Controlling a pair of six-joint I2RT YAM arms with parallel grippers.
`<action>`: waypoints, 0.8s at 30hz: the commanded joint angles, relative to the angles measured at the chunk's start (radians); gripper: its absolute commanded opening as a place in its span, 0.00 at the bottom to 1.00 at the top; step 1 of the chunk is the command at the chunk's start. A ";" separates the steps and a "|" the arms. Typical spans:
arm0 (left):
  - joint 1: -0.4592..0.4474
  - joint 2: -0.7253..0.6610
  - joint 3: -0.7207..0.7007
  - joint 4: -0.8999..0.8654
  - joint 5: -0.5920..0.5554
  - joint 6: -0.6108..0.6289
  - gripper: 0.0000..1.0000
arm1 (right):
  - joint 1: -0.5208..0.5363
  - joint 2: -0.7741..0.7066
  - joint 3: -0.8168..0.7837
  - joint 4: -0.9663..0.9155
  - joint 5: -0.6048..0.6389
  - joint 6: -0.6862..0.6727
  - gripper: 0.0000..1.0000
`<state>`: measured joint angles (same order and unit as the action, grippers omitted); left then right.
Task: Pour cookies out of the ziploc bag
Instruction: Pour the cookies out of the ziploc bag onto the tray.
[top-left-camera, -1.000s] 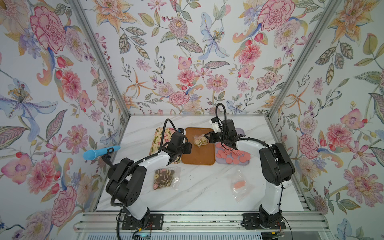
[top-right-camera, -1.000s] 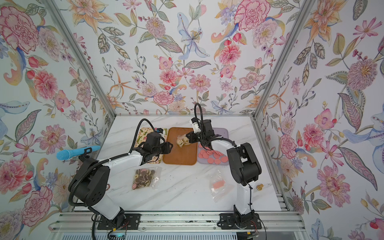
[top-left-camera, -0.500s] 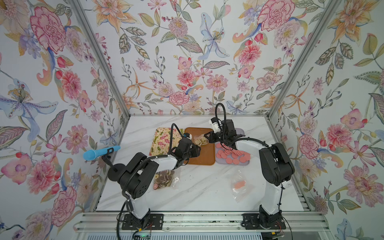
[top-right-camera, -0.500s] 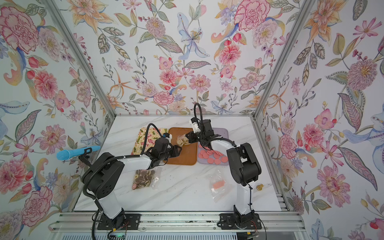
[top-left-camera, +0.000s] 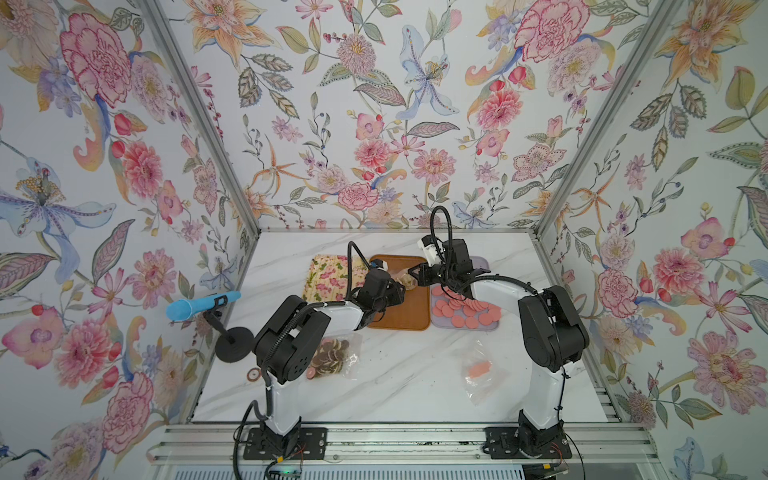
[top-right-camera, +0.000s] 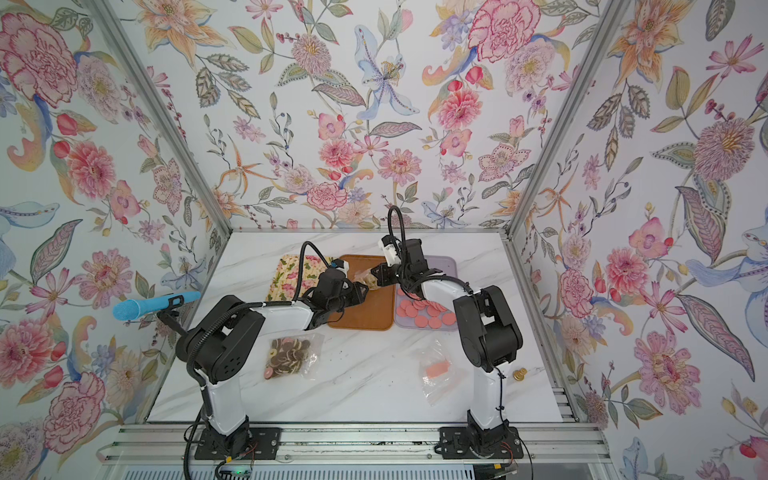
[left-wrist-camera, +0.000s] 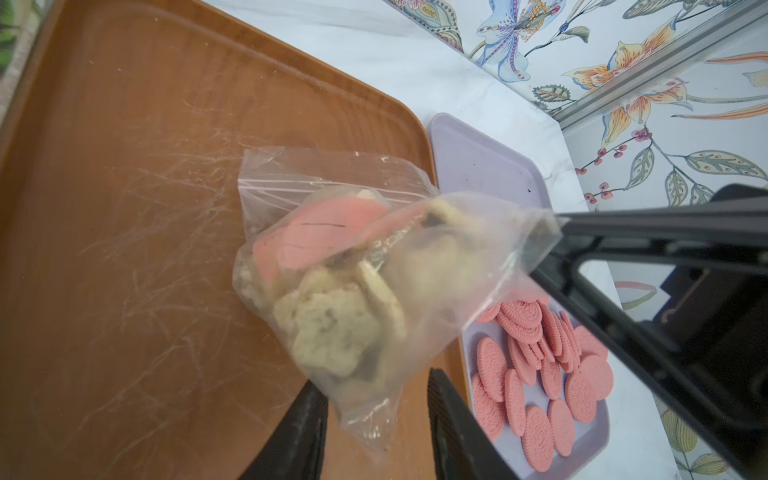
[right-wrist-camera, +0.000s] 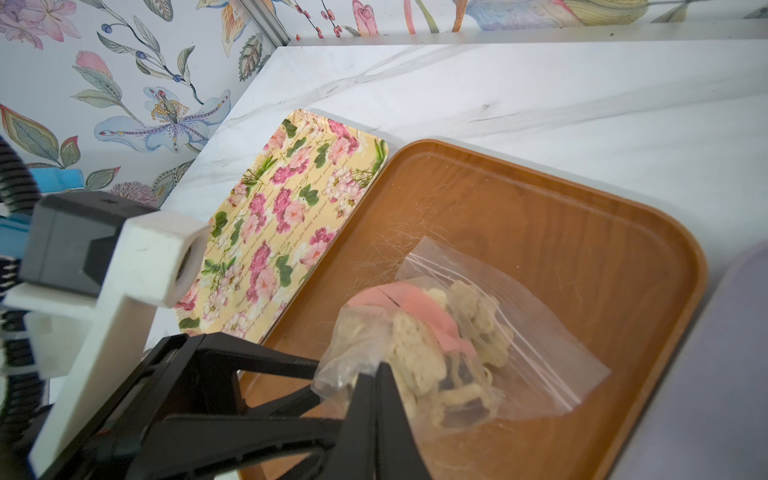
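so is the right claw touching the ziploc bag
Touching. The right wrist view shows the right claw pinched shut on a corner of the ziploc bag.

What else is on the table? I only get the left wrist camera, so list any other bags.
Observer: A bag of brown cookies lies flat on the table beside the left arm.
Operator: Check the right side too.
Observer: A nearly empty bag lies by the right arm, with a few pink pieces inside.
Operator: Report what sits past the brown tray, opposite the purple one.
Observer: A flowered tray sits right beside the brown tray. No cookies show on it.
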<state>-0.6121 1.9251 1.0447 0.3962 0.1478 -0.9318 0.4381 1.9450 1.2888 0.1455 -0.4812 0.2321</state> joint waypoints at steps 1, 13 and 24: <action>-0.002 0.018 0.020 -0.012 -0.021 -0.006 0.26 | 0.007 0.026 0.027 -0.001 -0.011 -0.016 0.00; 0.020 -0.060 -0.031 -0.009 -0.006 0.024 0.00 | 0.007 0.007 0.014 0.002 -0.029 -0.019 0.00; 0.024 -0.236 -0.068 -0.116 -0.013 0.115 0.00 | 0.004 -0.054 -0.065 0.043 -0.061 0.026 0.00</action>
<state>-0.5957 1.7405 0.9989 0.3161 0.1452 -0.8604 0.4381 1.9289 1.2533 0.1562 -0.5110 0.2386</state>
